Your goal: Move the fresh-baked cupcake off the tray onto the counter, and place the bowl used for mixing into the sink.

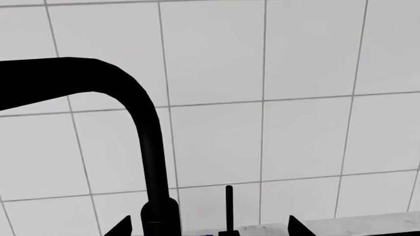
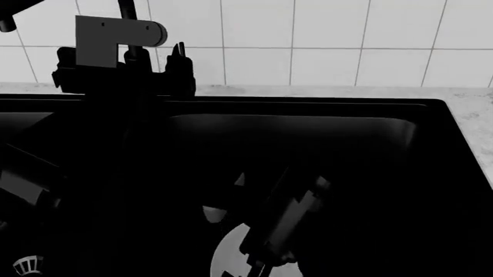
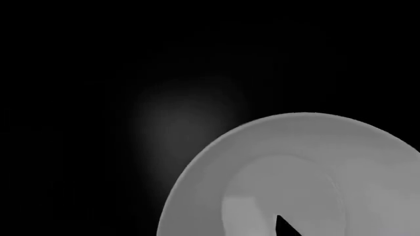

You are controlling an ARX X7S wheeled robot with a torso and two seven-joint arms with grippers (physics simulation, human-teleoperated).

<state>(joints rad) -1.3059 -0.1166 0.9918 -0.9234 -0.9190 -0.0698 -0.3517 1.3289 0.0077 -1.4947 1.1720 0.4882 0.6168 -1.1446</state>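
Bowl (image 2: 231,257) low in the sink (image 2: 308,150), right tool (image 2: 258,270) at its rim.

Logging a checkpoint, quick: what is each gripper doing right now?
Left gripper: raised by the faucet, fingers apart, holding nothing.
Right gripper: low in the sink at the bowl; grip cannot be told.

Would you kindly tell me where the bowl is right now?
In the head view the bowl sits low inside the sink's right basin, at the bottom edge of the picture, beneath the right gripper.
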